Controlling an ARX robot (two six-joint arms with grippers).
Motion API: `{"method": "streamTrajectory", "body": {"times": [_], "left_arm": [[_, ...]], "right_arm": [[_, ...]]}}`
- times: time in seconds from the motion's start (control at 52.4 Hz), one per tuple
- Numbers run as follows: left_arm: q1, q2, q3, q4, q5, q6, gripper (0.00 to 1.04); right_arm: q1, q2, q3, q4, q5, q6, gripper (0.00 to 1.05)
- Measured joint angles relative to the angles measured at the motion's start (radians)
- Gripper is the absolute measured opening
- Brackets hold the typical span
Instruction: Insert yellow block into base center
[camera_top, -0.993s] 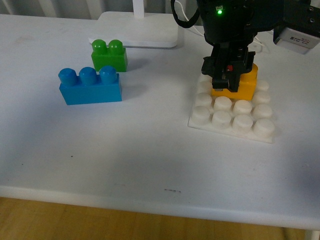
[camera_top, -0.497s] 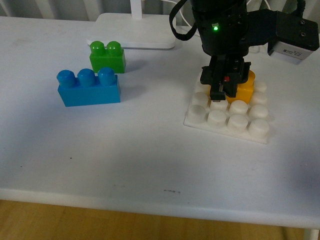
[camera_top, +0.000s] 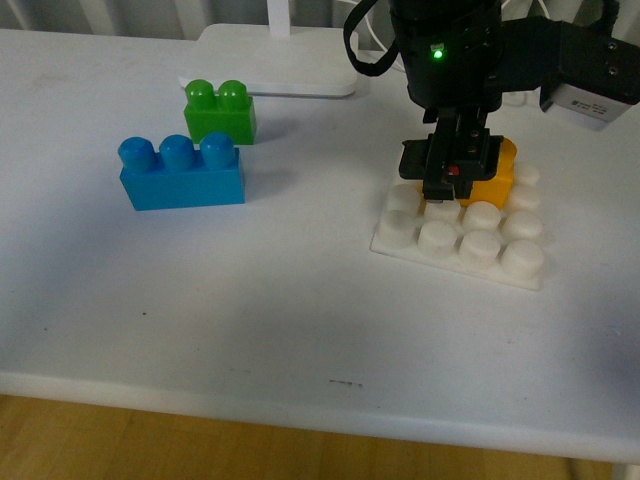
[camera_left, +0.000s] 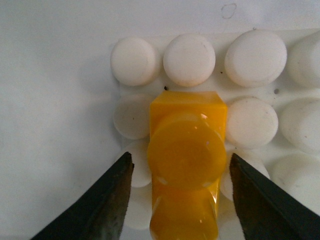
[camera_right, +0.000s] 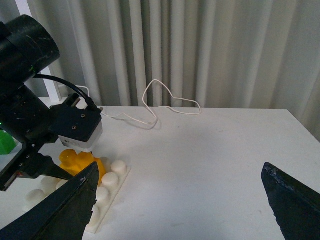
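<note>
The yellow block (camera_top: 493, 175) sits on the middle studs of the white base (camera_top: 462, 242), right of table centre. It fills the left wrist view (camera_left: 186, 165), upright on the base (camera_left: 190, 57). My left gripper (camera_top: 445, 190) hangs right over the block, open, one finger on each side and not touching it (camera_left: 180, 195). My right gripper (camera_right: 177, 200) is open and empty, held above bare table to the right of the base (camera_right: 107, 182); the block (camera_right: 80, 161) shows at that view's left edge.
A blue three-stud brick (camera_top: 181, 174) and a green two-stud brick (camera_top: 219, 111) stand at the left. A smooth white lamp base (camera_top: 278, 60) lies at the back. A white cable (camera_right: 165, 102) lies on the table by the curtain.
The left gripper has opened off the yellow block. The block stays seated on the base.
</note>
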Motion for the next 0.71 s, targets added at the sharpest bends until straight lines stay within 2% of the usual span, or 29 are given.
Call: {"method": "streamTrajectory", "body": {"times": [0.267, 0.458, 0.63, 0.707], "left_arm": [[0.011, -0.184, -0.121, 0.085, -0.011, -0.007, 1.0], [0.027, -0.392, -0.334, 0.291, -0.079, -0.005, 0.98], [0.05, -0.611, -0.634, 0.622, -0.185, -0.08, 0.98], [0.069, -0.745, -0.816, 0.817, -0.263, -0.151, 0.98]], "right_arm": [[0.0, 0.0, 0.0, 0.0, 0.0, 0.0, 0.95], [0.0, 0.0, 0.0, 0.0, 0.0, 0.0, 0.95], [0.0, 0.0, 0.0, 0.0, 0.0, 0.0, 0.95], [0.0, 0.0, 0.0, 0.0, 0.0, 0.0, 0.95]]}}
